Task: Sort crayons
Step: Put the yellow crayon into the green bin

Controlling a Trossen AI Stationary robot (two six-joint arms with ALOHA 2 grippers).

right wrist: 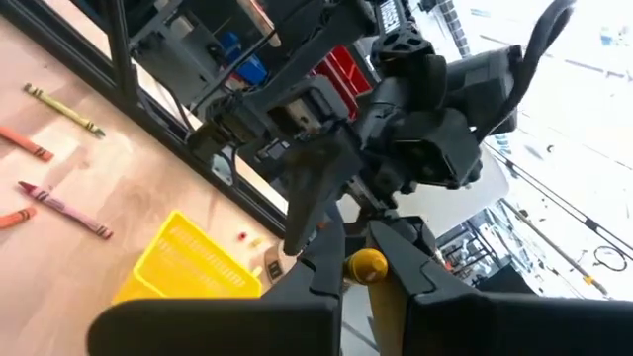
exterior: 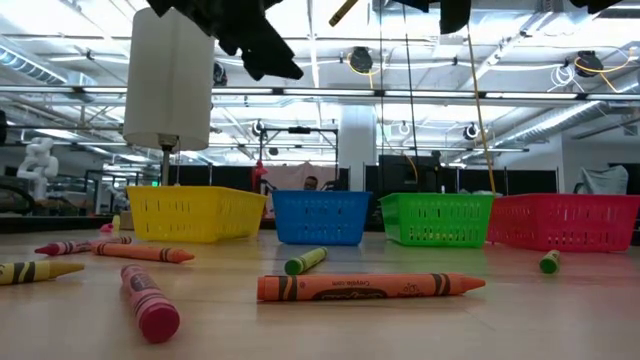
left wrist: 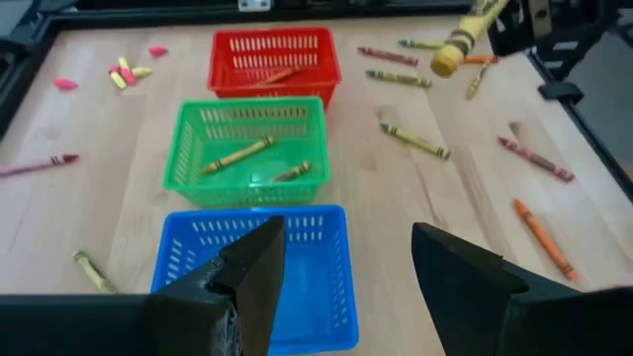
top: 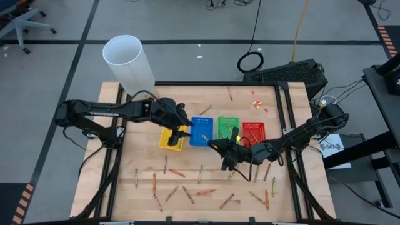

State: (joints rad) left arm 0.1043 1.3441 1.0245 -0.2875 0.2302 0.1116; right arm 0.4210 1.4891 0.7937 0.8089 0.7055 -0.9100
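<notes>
Far left of the high view: the left gripper hangs over the yellow slotted plastic tray, jaws partly open, nothing between them; its wrist view shows both fingers spread above the blue plastic tray.

Moving right along the row: the blue tray, then the green plastic tray with two yellowish crayons inside, then the red plastic tray with at least one crayon in it.

Centre right: the right gripper sits just below the green tray, jaws clenched on a yellow wax crayon; the same crayon shows raised in the air at upper right of the left wrist view.

Lower half of the high view: the loose crayons lie scattered over the wooden table, red, orange, yellow, green; we judge most of the sorting undone.

Risks, as we read them: the yellow crayon must go to the green tray while the left arm hangs close by, so the arms could collide; the grip is on one end only, so the stick may pivot or slip; a release from height could bounce it off the rim into the blue tray.
</notes>
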